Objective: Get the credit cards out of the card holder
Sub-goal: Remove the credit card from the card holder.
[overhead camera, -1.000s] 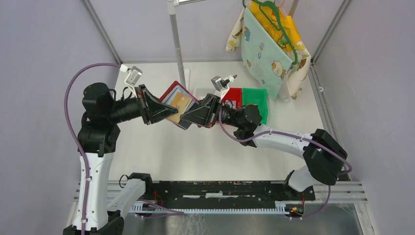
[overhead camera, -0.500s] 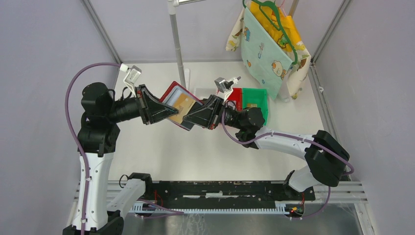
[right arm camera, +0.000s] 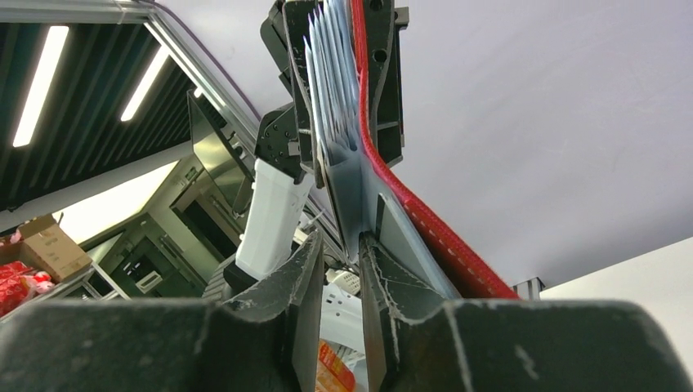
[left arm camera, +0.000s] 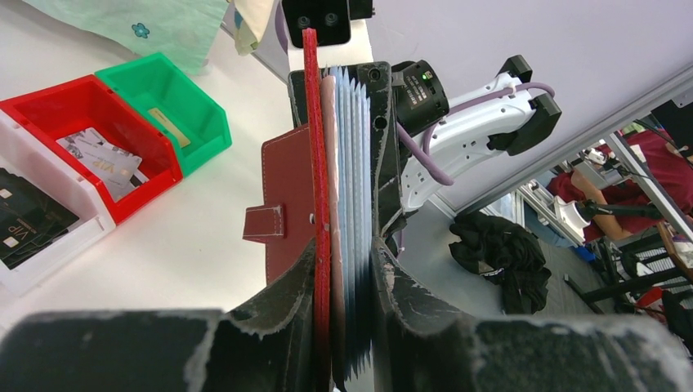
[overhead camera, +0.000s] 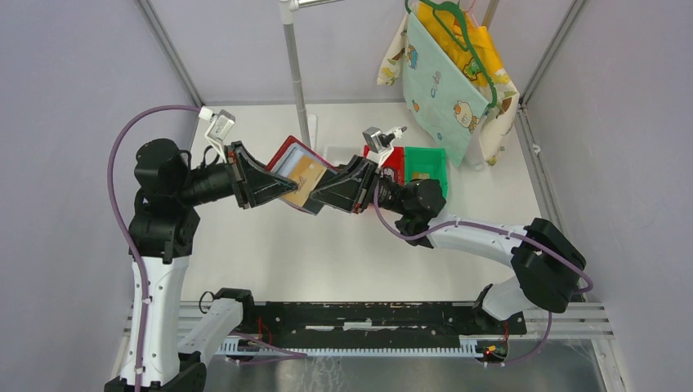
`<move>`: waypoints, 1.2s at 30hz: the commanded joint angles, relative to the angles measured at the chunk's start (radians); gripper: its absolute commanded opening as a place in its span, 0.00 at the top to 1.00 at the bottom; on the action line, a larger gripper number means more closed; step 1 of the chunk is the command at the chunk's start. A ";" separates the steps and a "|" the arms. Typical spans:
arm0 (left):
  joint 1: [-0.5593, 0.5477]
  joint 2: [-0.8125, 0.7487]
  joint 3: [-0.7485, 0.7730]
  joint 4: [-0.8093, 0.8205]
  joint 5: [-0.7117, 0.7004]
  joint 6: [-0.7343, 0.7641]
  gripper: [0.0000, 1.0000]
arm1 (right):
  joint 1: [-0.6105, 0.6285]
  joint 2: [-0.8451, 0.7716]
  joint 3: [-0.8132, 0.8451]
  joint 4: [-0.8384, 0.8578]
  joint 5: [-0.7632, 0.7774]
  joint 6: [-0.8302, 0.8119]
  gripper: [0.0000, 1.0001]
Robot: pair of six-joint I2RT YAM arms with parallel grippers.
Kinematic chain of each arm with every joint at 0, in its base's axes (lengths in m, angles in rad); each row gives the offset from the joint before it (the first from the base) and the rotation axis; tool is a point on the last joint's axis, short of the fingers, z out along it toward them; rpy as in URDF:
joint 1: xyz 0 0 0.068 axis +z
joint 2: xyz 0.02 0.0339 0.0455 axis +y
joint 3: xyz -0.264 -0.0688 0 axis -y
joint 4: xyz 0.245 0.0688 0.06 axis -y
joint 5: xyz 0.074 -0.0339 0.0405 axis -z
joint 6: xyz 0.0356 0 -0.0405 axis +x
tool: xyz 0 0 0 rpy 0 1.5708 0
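My left gripper (overhead camera: pixel 286 189) (left arm camera: pixel 345 249) holds the dark red card holder (overhead camera: pixel 286 151) (left arm camera: pixel 286 188) open above the table, shut on its red cover and the clear sleeves (left arm camera: pixel 347 163). A tan credit card (overhead camera: pixel 304 173) shows in the top sleeve. My right gripper (overhead camera: pixel 315 194) (right arm camera: pixel 341 245) meets the holder from the other side. Its jaws stand a little apart, with the lower edge of the sleeves (right arm camera: pixel 331 90) just at the fingertips and nothing pinched. In the right wrist view the red cover (right arm camera: pixel 409 204) curves past the right finger.
Behind the grippers stand a red bin (overhead camera: pixel 394 157) (left arm camera: pixel 82 106) holding grey cards, a green bin (overhead camera: pixel 429 163) (left arm camera: pixel 176 102) with one tan card, and a white bin (left arm camera: pixel 49 245) with black cards. A metal pole (overhead camera: pixel 296 73) and a hanging cloth bag (overhead camera: pixel 449 73) are at the back.
The right gripper's jaws have parted from shut, and its wrist has shifted slightly right. The left gripper and the card holder have stayed where they were.
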 commanded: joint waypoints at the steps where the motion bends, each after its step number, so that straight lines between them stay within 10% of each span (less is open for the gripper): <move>1: -0.004 -0.028 0.031 0.065 0.058 -0.050 0.97 | -0.025 -0.003 0.050 0.057 0.029 0.033 0.74; 12: -0.006 -0.022 0.034 0.066 0.058 -0.053 0.77 | -0.028 0.011 0.058 0.131 0.018 0.075 1.00; 34: -0.005 -0.014 0.034 0.120 0.004 -0.109 0.71 | -0.034 -0.053 -0.062 0.134 0.025 0.046 1.00; 36: -0.005 -0.014 0.032 0.120 0.003 -0.109 0.73 | -0.032 -0.039 -0.033 0.142 0.013 0.058 0.88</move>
